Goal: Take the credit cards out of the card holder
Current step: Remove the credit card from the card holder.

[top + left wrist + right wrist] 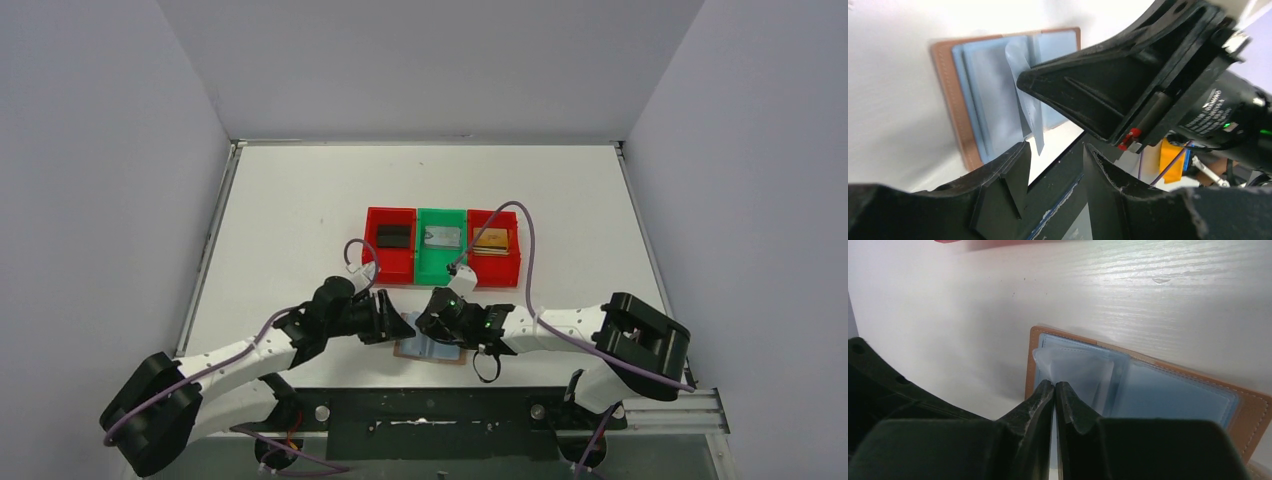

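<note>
The card holder (432, 350) lies open on the table (300, 200), on the arms' side of the green bin (430, 272). The right end effector (1054, 390) pinches its clear sleeve (1073, 365), and the left end effector (1055, 155) is half spread and empty. Best to peel the sleeve up gently while pinning the leather down. I can't tell if a card is inside. The print on the motor (1208, 117) is unreadable.

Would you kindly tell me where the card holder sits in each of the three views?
Top external: card holder at bottom centre, below the green bin.
Left wrist: upper left, lying open.
Right wrist: centre-right.
Shared landmark: its pale flap, pinched by the right gripper.
</note>
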